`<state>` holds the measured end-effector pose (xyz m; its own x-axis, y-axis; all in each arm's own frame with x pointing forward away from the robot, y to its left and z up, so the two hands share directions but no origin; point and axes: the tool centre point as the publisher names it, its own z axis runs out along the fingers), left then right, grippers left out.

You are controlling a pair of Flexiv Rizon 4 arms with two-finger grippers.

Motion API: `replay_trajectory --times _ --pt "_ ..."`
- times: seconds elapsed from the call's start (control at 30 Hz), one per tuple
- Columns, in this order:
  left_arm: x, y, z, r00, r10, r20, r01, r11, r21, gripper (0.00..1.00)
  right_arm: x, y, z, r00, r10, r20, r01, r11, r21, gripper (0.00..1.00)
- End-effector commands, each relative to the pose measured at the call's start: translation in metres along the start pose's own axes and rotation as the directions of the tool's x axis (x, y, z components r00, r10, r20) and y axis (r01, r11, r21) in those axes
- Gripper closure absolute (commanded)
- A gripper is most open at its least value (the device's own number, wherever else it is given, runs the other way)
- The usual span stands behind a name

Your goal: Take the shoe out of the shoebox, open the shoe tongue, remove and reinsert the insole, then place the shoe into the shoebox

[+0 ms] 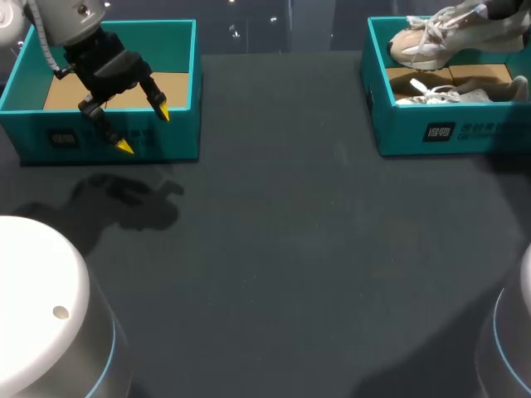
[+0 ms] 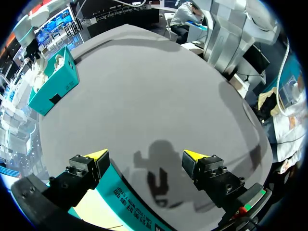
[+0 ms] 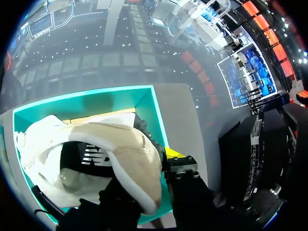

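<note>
Shoe (image 1: 427,41): pinched at the heel by the right pincer (image 3: 155,168), held just above its shoebox (image 1: 398,124); return judged nearly done; left pincer (image 1: 143,129) spread over a second box (image 1: 178,137).

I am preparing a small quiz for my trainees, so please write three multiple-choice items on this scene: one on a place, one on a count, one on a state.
1. The left gripper hangs:
A. inside a shoe
B. over a white plate
C. over the front wall of the left box

2. How many teal boxes are in view?
A. One
B. Two
C. Three

3. How do the left gripper's fingers stand?
A. Open, holding nothing
B. Shut on a shoe
C. Shut on an insole

Key:
1. C, because its yellow tips sit at that wall in the head view.
2. B, because there are only the left box and the right box.
3. A, because the tips are wide apart and grip nothing.
</note>
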<state>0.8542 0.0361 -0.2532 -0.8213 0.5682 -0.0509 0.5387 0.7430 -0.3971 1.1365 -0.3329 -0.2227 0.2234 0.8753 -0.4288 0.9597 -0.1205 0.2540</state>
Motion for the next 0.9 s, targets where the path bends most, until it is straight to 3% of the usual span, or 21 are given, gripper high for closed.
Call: replay_trajectory --times 0.03,0.53,0.9 --pt "0.0 0.0 0.0 1.0 0.0 -0.001 0.0 1.0 -0.001 0.0 0.006 -0.002 0.0 1.0 -0.003 0.005 0.003 1.0 -0.007 1.0" --pt "0.0 0.0 0.0 1.0 0.0 -0.001 0.0 1.0 -0.001 0.0 0.03 0.004 0.017 1.0 -0.009 -0.027 0.009 1.0 0.029 1.0" --pt "0.0 0.0 0.0 1.0 0.0 -0.001 0.0 1.0 -0.001 0.0 0.031 0.011 0.04 1.0 0.011 -0.024 -0.009 0.997 0.081 1.0"
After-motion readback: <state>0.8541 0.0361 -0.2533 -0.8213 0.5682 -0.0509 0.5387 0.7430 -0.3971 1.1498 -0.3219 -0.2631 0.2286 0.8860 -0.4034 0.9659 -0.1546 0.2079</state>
